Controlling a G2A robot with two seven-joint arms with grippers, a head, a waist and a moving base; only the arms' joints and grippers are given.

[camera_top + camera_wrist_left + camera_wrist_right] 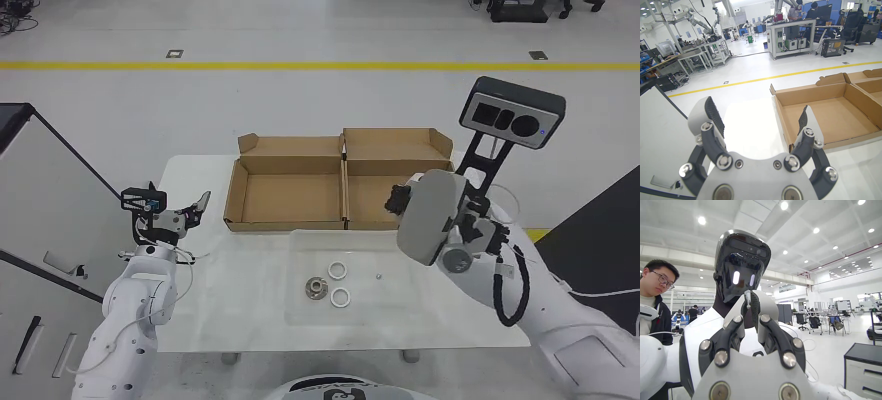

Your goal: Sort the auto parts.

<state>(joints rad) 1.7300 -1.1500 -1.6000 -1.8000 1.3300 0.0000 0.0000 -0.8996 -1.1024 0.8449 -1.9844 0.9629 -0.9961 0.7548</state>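
In the top view, the white tabletop (230, 320) carries two open cardboard boxes side by side in the upper middle of the frame, the left box (285, 197) and the right box (375, 190). Below them, near the centre, lie two white rings (338, 269) with a metal hub (318, 288) just beside them, and a very small part (380, 271) a little to the right, too small to tell what it is. The left claw (196, 207) hangs at the left edge of the tabletop, well apart from these parts. The right claw (397, 198) is over the right side of the right box.

In the left wrist view, the left claw (759, 113) is released, its fingers spread wide with nothing between them, and the left box stands just beside it.

In the right wrist view, the right claw (749, 298) is clenched on a small metal bolt (748, 299), which sits between the pads close to the tips, roughly in line with the fingers.
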